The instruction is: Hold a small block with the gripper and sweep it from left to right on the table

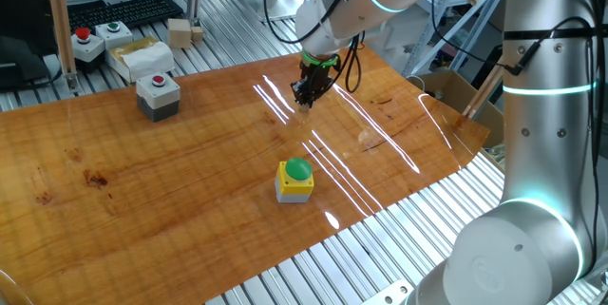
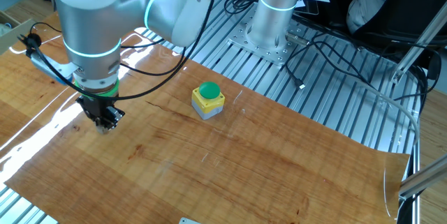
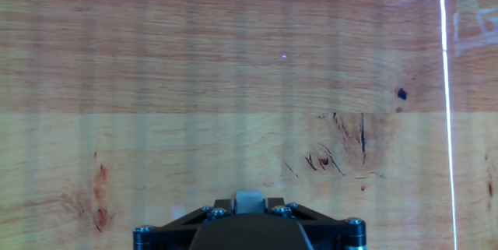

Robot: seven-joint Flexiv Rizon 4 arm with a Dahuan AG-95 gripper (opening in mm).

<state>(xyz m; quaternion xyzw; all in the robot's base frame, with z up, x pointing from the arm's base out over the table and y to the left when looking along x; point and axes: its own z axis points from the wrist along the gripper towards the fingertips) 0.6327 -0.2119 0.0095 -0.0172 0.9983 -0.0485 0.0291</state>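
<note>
My black gripper (image 1: pixel 306 99) with the green ring above it points down at the orange-brown table (image 1: pixel 190 181), its tips at the surface toward the far side. It also shows in the other fixed view (image 2: pixel 105 125). In the hand view the gripper (image 3: pixel 250 203) is closed on the small block (image 3: pixel 250 200), a pale greyish cube seen between the black fingers at the bottom edge. The block is just visible in the fixed views.
A yellow-and-grey box with a green button (image 1: pixel 295 181) stands mid-table, nearer the front. A grey box with a red button (image 1: pixel 158 94) stands at the far left. More button boxes (image 1: pixel 100 39) and wooden blocks (image 1: pixel 183 31) lie on the aluminium frame behind.
</note>
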